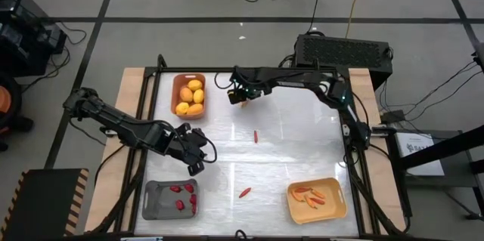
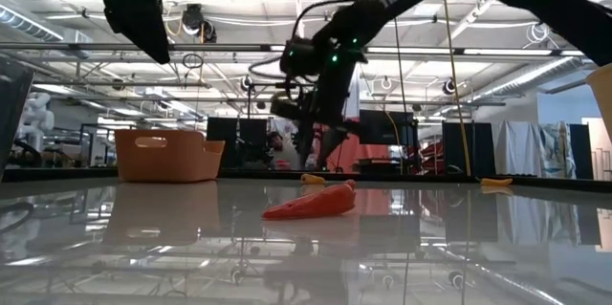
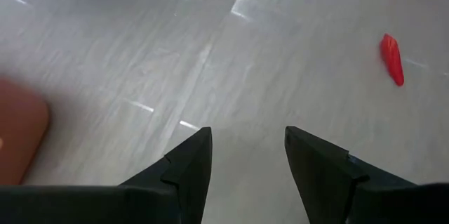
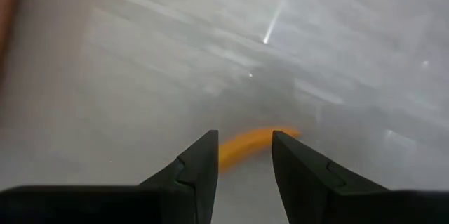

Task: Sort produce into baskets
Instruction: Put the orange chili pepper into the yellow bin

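Note:
The orange-brown basket [image 1: 189,95] at the far left holds several yellow-orange mangoes [image 1: 190,97]. The grey basket [image 1: 170,199] at the near left holds red strawberries [image 1: 180,204]. The yellow basket [image 1: 316,200] at the near right holds orange and red chillies. Two loose red chillies lie on the table, one at mid-table [image 1: 255,136] and one nearer [image 1: 245,192]. My right gripper [image 1: 242,99] is open just above a loose orange chilli [image 4: 245,145], which lies on the table [image 2: 314,179] across the gap between the fingertips. My left gripper [image 1: 198,159] is open and empty above the table.
The orange-brown basket stands close to the left of my right gripper and shows in the low view [image 2: 167,155]. The nearer chilli lies ahead of my left gripper [image 3: 391,59] and large in the low view [image 2: 311,205]. Bare tabletop [image 1: 295,143] lies between the baskets.

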